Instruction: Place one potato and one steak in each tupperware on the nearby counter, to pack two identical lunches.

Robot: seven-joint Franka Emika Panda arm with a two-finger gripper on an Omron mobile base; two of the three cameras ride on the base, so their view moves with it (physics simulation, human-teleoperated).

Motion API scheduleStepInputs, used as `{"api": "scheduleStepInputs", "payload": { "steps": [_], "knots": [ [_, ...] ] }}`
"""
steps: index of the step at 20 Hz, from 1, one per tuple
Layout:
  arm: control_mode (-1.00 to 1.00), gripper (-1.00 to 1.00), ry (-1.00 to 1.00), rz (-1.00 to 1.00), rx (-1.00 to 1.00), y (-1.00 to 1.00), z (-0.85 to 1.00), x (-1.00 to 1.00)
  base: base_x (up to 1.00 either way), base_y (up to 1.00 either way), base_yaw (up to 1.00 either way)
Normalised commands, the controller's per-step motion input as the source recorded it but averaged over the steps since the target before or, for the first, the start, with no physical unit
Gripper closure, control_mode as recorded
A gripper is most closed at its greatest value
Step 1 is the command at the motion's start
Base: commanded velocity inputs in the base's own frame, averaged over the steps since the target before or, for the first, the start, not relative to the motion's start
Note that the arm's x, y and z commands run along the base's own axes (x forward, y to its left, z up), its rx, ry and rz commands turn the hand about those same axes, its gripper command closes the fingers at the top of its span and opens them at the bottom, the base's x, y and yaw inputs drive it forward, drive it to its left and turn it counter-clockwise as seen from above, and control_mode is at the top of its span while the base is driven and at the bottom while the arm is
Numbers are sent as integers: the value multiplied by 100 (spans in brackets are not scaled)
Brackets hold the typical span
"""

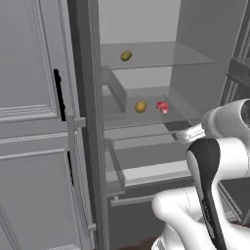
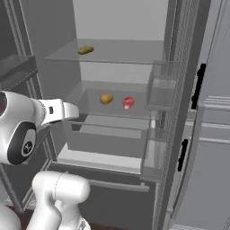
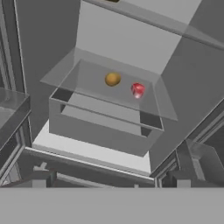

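Potatoes first: I count two. One golden-orange potato (image 1: 140, 107) sits on the middle glass shelf (image 1: 146, 119) of the open fridge (image 1: 195, 58), and a slimmer olive potato (image 1: 126, 56) lies alone on the upper shelf (image 1: 161, 61), toward its left side. Just beside the golden one, to its right and not touching it, is one steak (image 1: 162, 107), the bright red-pink piece. That is the only meat I can see, so the count here is two potatoes and one steak.

From the right base view the same pair shows on the middle shelf, golden potato (image 2: 106, 98) left, steak (image 2: 128, 102) right, with the olive potato (image 2: 85, 50) above. The hand view looks down at the golden potato (image 3: 112, 79) and steak (image 3: 137, 90) on the glass.

Below that shelf sits a clear drawer (image 1: 146, 141), and under it a white ledge (image 1: 156, 172). Door bins (image 2: 157, 94) hang on the open door at the right of the right base view. Grey cabinet fronts (image 1: 34, 122) with black handles (image 1: 58, 95) flank the fridge on the left.

My arm (image 1: 210, 161) rises in front of the lower shelves, its forearm (image 2: 54, 111) reaching toward the drawer level, well short of the food. I cannot make out the fingers, but the pincer stands spread wide, and nothing shows as held.
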Motion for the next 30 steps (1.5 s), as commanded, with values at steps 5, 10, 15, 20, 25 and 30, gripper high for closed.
{"api": "scheduleStepInputs", "payload": {
  "steps": [5,10,15,20,25,30],
  "knots": [
    [-100,-100,-1,-3,1,-1,-7,11,56,-6,-19],
    [-100,-100,-1,-9,13,-7,-54,64,0,0,0],
    [-100,-100,0,-1,22,13,-37,70,0,0,0],
    [-100,-100,2,0,18,49,-11,91,0,0,0],
    [-100,-100,10,0,0,1,-9,89,0,0,0],
    [-100,-100,10,0,0,-10,-22,78,0,0,0]
  ]
}}
